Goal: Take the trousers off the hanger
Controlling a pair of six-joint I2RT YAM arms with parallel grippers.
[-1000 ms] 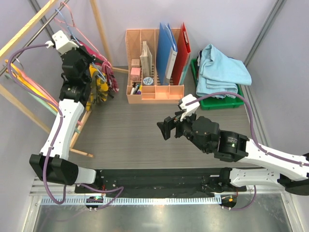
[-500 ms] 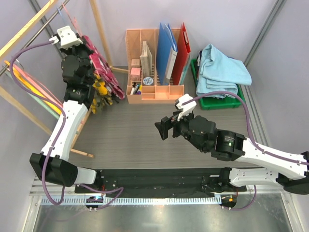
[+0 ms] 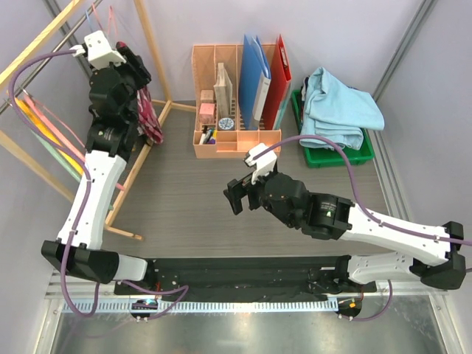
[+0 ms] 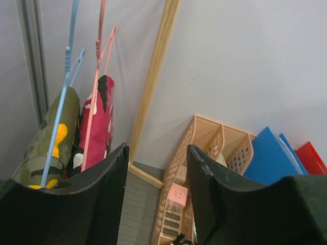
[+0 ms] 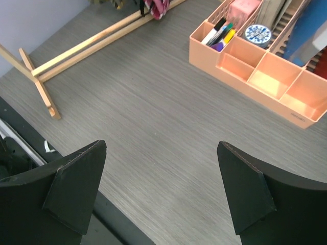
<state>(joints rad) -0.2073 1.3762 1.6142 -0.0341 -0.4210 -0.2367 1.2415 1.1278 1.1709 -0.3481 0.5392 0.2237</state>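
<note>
While two pairs of trousers hang on the tall pale wooden clothes rack (image 3: pixel 140 158) at ten o'clock of the grey wood-grain tabletop (image 3: pixel 192 210), the step in hand looks like the approach, with nothing gripped yet.

The white-and-black left arm (image 3: pixel 94 184) stretches from its base at seven o'clock up to the rack's top corner at eleven, wrist lifted high among the hangers. The right arm (image 3: pixel 383 228) reaches low from four o'clock toward the middle and hovers over bare tabletop, well apart from the rack.

In the left wrist view, the soft pink camouflage trousers (image 4: pixel 99 125) are draped over a thin pink hanger (image 4: pixel 97 76). Just beside them at nine o'clock, the yellow-olive camouflage trousers (image 4: pixel 46 150) hang on a thin light-blue hanger (image 4: pixel 64 99).

The left pincer (image 4: pixel 156 158) is parted a moderate way and empty, and the cloth lies off its ten o'clock side, not between the fingers. The right pincer (image 5: pixel 161 153) is spread wide and holds nothing.

Next, I judge, the left pincer must swing toward ten o'clock, pinch a fold of the yellow-olive pair and draw it off without snagging the hanger.
</note>
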